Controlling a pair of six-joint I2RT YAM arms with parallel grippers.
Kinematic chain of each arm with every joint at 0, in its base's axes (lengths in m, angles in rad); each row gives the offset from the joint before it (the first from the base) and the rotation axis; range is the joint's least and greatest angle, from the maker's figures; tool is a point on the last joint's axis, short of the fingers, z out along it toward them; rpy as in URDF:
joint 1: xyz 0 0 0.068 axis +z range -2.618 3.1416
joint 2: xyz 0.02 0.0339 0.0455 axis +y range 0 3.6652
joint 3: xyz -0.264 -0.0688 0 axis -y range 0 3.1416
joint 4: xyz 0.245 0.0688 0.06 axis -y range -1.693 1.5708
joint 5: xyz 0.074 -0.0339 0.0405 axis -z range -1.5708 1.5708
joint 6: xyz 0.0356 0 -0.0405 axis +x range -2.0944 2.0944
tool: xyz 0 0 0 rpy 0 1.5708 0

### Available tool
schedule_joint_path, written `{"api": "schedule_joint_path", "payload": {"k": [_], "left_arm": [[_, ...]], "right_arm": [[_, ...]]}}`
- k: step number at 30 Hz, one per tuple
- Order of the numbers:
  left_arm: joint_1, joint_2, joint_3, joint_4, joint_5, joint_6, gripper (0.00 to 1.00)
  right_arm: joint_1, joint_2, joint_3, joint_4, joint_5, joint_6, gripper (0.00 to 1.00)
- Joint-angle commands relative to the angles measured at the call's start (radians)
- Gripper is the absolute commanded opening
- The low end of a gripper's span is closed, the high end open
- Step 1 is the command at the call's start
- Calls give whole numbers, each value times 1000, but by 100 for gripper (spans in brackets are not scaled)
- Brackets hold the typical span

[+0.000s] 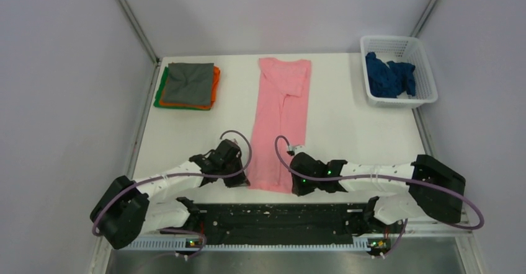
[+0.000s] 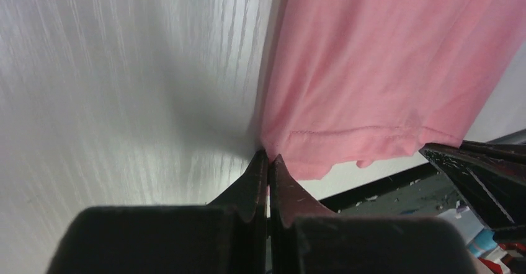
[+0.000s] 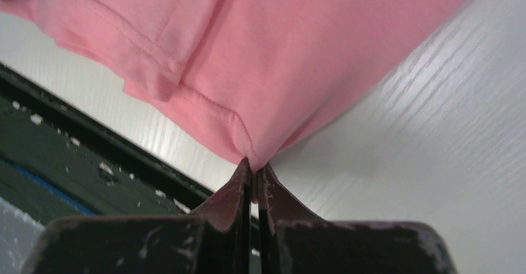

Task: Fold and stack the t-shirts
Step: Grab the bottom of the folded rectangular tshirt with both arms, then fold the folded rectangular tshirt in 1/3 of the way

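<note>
The pink t-shirt [image 1: 280, 119] lies in the middle of the overhead view as a long narrow strip, sides already turned in, collar end at the top and hem at the bottom. It looks like thin, limp jersey: light, with no stiffness, likely to sag and drag between two holds, and its turned-in layers could slide apart if only the top ply is caught. The hem corners are the sensible holds, and both are taken. The left gripper [image 2: 268, 157] is clenched on the lower-left corner, its tips meeting right where the stitched hem ends, and the right gripper [image 3: 254, 164] is pinched likewise on the lower-right corner, where several layers bunch (how many plies each tip bites cannot be told). Lifting both corners together and carrying them toward the collar should halve the strip, I judge. The table [image 1: 347, 125] beside the strip is bare. At upper left sits the folded stack [image 1: 188, 85], grey over orange and green, well apart from the strip. At upper right the white basket [image 1: 397, 40] holds the crumpled dark blue shirt [image 1: 387, 79], also well apart.
</note>
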State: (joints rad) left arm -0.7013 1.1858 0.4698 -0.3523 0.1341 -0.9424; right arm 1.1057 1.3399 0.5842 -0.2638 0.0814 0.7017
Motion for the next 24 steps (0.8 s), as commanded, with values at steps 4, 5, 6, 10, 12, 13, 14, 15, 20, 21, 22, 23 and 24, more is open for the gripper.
{"api": "schedule_joint_path", "payload": {"k": [4, 5, 6, 10, 12, 13, 14, 15, 20, 21, 22, 23, 24], "left_arm": [[-1, -216, -119, -122, 61, -58, 0], [-2, -246, -121, -115, 79, -60, 0], [-2, -269, -124, -97, 101, -63, 0], [-1, -292, -105, 19, 182, -68, 0], [-3, -263, -81, 69, 217, -57, 0], [-1, -243, -65, 87, 228, -50, 0], [-1, -220, -46, 91, 230, -36, 0], [-2, -197, -17, 75, 218, -22, 0], [10, -71, 131, 59, 138, 46, 0], [17, -44, 163, 61, 130, 55, 0], [28, -17, 196, 53, 121, 71, 0], [43, 21, 234, 43, 111, 87, 0], [62, 48, 266, 34, 83, 101, 0]], "right_arm": [[47, -185, -101, -54, -138, 21, 0], [47, -208, -107, -54, -140, 21, 0], [47, -226, -109, -50, -142, 17, 0], [46, -256, -91, -17, -136, 9, 0], [46, -247, -66, -18, -88, 9, 0], [44, -237, -49, -23, -50, 5, 0], [35, -228, -32, -29, -32, 0, 0], [24, -221, -19, -32, -34, -6, 0], [-88, -221, 36, -27, -1, -38, 0], [-114, -220, 46, -19, 2, -48, 0], [-138, -219, 56, -9, 5, -58, 0], [-157, -215, 67, 1, 6, -70, 0], [-181, -205, 80, 12, 0, -86, 0]]}}
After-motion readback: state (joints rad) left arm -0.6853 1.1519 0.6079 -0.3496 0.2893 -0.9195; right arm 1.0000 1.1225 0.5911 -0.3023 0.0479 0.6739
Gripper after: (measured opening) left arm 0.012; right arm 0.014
